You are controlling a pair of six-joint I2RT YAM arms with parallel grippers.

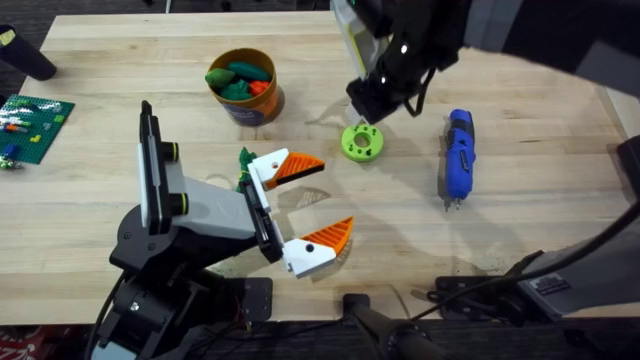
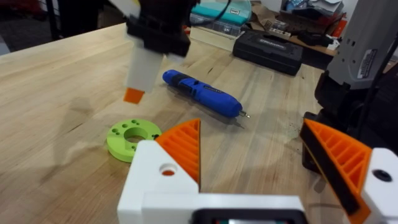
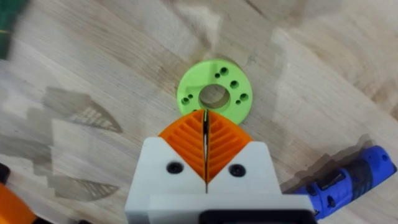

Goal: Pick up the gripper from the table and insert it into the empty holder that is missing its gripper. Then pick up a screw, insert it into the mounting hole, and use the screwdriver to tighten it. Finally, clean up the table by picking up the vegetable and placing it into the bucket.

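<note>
Our right gripper, pads pinched together on something thin, hovers above the green disc, presumably to seat a screw; our left gripper waits wide beside the disc.

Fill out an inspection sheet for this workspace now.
Surface: light wooden plank table, bare between items.
Job's things: slim blue pen-shaped screwdriver lying flat; round orange tub holding green and orange pieces; lime-green holed disc flat.
Clutter: green brick baseplate at the table's edge.
Grippers: left tool open over the table; right tool shut, above the disc.
Cables: black cable along the near edge.
Surroundings: black case behind the table.
</note>
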